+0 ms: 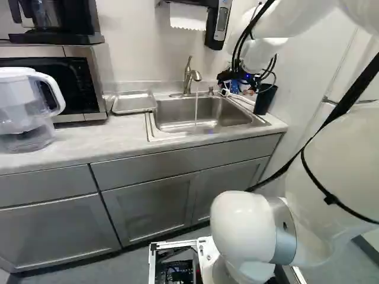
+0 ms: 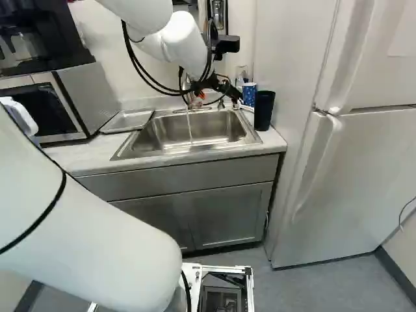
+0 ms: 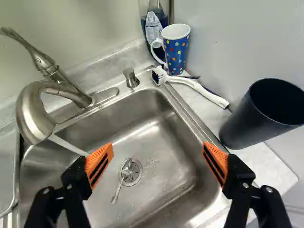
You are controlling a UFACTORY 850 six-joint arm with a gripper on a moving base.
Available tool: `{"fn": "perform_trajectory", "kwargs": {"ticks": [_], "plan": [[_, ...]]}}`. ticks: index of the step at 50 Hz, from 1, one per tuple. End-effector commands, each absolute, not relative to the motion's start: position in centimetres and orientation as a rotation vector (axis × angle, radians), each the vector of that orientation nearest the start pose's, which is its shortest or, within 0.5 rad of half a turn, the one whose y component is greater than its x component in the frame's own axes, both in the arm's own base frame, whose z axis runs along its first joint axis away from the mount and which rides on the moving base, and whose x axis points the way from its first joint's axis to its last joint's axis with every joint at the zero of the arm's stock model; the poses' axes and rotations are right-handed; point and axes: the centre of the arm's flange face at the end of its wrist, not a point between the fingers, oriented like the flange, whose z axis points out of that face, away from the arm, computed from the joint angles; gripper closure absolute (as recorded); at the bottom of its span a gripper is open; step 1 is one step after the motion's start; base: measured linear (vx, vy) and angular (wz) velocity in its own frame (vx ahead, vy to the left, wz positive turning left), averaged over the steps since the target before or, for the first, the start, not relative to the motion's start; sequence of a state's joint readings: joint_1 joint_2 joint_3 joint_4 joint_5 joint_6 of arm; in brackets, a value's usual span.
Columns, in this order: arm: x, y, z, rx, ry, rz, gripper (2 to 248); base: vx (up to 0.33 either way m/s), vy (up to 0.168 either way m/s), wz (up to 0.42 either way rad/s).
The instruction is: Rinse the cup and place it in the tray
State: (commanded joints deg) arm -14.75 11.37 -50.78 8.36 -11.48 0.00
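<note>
High over the sink (image 2: 195, 135), my gripper (image 2: 218, 88) hangs by the faucet. In the wrist view the gripper (image 3: 157, 164) is open, fingers wide apart with nothing between them. A blue cup with coloured dots (image 3: 175, 50) stands upright on the counter beyond the sink's back corner, ahead of the fingers, its handle toward the faucet. A black cup (image 3: 263, 114) stands nearer, on the counter beside the sink. Water runs from the faucet (image 3: 38, 111) into the basin. The metal tray (image 1: 134, 103) lies left of the sink in the left base view.
A white brush (image 3: 199, 91) lies between the two cups. Behind the blue cup is a soap bottle (image 3: 154, 23). A spoon (image 3: 122, 183) rests at the drain. Microwave (image 1: 74, 83) and water pitcher (image 1: 26, 109) stand past the tray; a fridge (image 2: 351, 156) is at the right.
</note>
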Motion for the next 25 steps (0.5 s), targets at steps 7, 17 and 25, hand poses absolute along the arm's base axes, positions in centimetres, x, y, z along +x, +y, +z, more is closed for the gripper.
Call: {"fn": "perform_trajectory", "kwargs": {"ticks": [7, 17, 25], "plan": [[42.8, -11.0, 61.7, -2.786, 0.578, -1.365, 3, 0.0, 0.0, 0.0], [42.5, -11.1, 60.8, -2.754, 0.627, -1.38, 3, 0.0, 0.0, 0.0], [41.9, -11.2, 60.0, -2.725, 0.673, -1.396, 3, 0.0, 0.0, 0.0]]}}
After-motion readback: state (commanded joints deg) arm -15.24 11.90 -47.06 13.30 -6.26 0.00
